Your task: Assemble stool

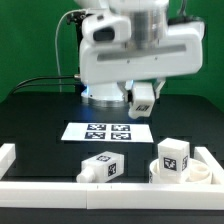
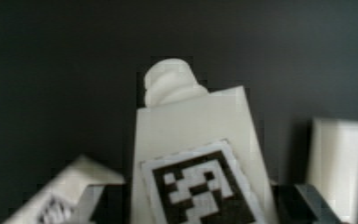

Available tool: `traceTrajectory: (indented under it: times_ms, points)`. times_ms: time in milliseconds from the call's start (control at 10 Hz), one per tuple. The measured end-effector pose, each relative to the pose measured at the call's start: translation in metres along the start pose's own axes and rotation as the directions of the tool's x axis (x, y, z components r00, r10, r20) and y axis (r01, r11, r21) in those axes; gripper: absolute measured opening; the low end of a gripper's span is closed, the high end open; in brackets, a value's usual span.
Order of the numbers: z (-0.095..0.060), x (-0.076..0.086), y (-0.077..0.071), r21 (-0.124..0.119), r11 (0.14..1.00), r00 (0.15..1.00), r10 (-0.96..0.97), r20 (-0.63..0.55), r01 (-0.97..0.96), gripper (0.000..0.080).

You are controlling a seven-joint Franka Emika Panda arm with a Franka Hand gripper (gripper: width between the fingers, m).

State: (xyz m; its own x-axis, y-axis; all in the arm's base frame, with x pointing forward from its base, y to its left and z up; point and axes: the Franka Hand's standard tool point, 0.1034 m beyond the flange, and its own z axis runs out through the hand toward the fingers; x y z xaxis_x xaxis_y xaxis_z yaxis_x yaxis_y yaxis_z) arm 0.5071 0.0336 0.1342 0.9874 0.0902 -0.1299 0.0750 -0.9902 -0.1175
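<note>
Noted jaws clenched on first leg [image 1: 143, 98], held clear of the bench [image 1: 35, 120] above the marker board [image 1: 108, 130]. Found second leg [image 1: 100, 167] lying on the bench beside the front rail [image 1: 60, 187]. Found third leg [image 1: 173, 153] upright on the seat [image 1: 192, 176], at the exterior view's right.

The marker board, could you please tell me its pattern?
Marker board: black-and-white square tags on white, best in exterior view.

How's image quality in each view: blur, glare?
Exterior view: evenly lit, mild softness, tags on the flat white marker board distinct. Wrist view: close-up of the held white plastic block leg is fairly sharp, its tag clear, background dark.
</note>
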Motion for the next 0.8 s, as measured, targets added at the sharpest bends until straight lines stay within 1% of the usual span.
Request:
traceTrajectory:
  times_ms: [100,200,300,400,500,600,700,800]
  points:
    - [0.003,0.001,0.005,-0.016,1.000,0.997,0.000,-0.071,-0.001,0.0320]
    - [0.006,-0.001,0.007,-0.023,1.000,0.996,0.002,-0.095,-0.004,0.0320]
    - [0.005,0.004,0.010,-0.039,0.999,0.987,-0.001,-0.160,-0.005,0.0320]
    - [0.007,0.008,0.011,-0.045,0.999,0.977,0.007,-0.214,-0.017,0.0320]
    - [0.012,0.017,0.007,-0.029,0.999,0.961,0.037,-0.273,-0.046,0.0320]
    - [0.018,0.030,0.003,-0.019,0.998,0.951,0.056,-0.305,-0.065,0.0320]
    - [0.015,0.050,0.001,-0.012,0.995,0.928,0.087,-0.362,-0.098,0.0320]
    - [0.011,0.067,-0.010,0.001,0.992,0.907,0.114,-0.405,-0.125,0.0320]
